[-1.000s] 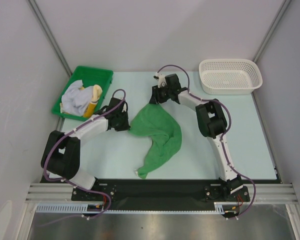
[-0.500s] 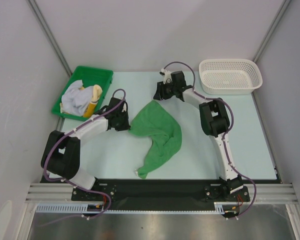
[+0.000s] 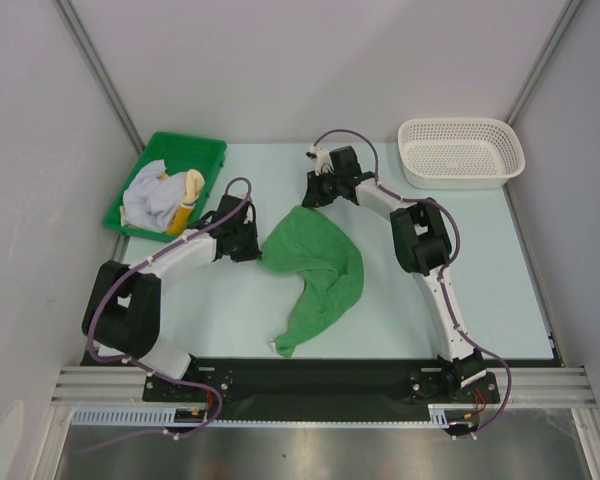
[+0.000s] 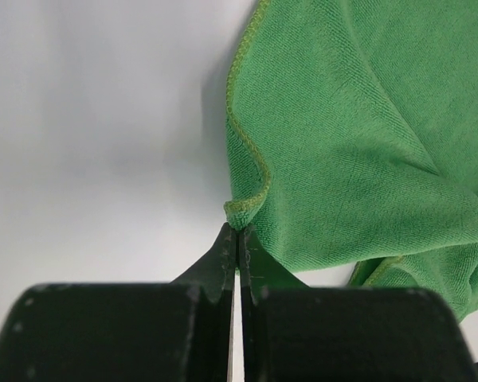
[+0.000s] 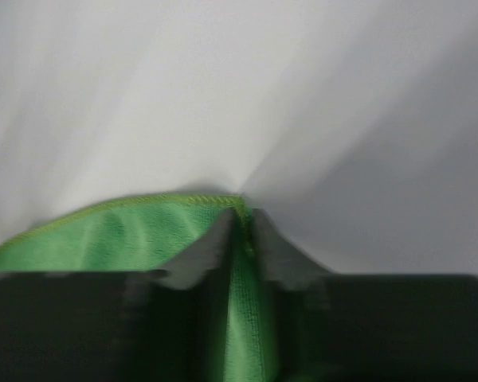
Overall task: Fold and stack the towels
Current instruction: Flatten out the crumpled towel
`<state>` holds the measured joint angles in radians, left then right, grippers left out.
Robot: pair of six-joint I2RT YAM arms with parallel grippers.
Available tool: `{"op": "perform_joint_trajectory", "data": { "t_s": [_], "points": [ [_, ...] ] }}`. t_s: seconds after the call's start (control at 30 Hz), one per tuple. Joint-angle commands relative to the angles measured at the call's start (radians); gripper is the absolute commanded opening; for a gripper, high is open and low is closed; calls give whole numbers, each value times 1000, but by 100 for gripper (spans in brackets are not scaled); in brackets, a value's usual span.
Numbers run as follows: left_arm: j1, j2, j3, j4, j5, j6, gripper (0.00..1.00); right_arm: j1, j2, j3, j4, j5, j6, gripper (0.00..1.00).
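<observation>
A green towel (image 3: 315, 260) lies rumpled in the middle of the table, with a long tail running toward the near edge. My left gripper (image 3: 252, 247) is shut on its left corner; in the left wrist view the fingertips (image 4: 238, 231) pinch the hemmed corner of the green towel (image 4: 358, 143). At the towel's far corner, my right gripper (image 3: 310, 200) has its jaws (image 5: 240, 219) closed on the hem, with the green towel (image 5: 119, 235) between the fingers. A white towel (image 3: 148, 200) and a yellow towel (image 3: 189, 190) lie bunched in the green tray.
The green plastic tray (image 3: 208, 150) stands at the back left, close to my left arm. A white mesh basket (image 3: 460, 150) stands at the back right. Grey walls close in the table on three sides.
My right gripper drew back from the towel's far corner half a second ago, then returned and closed on the hem. The left gripper and the towel have stayed put.
</observation>
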<state>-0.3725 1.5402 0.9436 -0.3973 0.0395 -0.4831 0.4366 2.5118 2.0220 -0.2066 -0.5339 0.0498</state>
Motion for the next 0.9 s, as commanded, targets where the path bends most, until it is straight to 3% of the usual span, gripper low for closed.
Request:
{"op": "perform_joint_trajectory", "data": {
  "t_s": [0.0, 0.07, 0.23, 0.37, 0.4, 0.63, 0.87],
  "points": [
    [6, 5, 32, 20, 31, -23, 0, -7, -10, 35, -42, 41, -30, 10],
    [6, 1, 70, 8, 48, -9, 0, -7, -62, 37, -60, 63, -39, 0],
    [6, -15, 337, -101, 82, 130, 0, -18, -279, -8, -96, 248, -24, 0],
    [6, -106, 494, -147, 101, 230, 0, -29, -572, -170, -74, 389, -19, 0],
    [6, -158, 523, -144, 165, 268, 0, -29, -631, -231, -83, 429, -30, 0],
    [-43, -421, 500, -103, 384, 299, 0, 36, -1282, -575, -161, 520, -7, 0],
    [-218, -635, 435, -49, 471, 213, 0, 137, -1746, -736, -168, 462, 94, 0]
  ]
}}
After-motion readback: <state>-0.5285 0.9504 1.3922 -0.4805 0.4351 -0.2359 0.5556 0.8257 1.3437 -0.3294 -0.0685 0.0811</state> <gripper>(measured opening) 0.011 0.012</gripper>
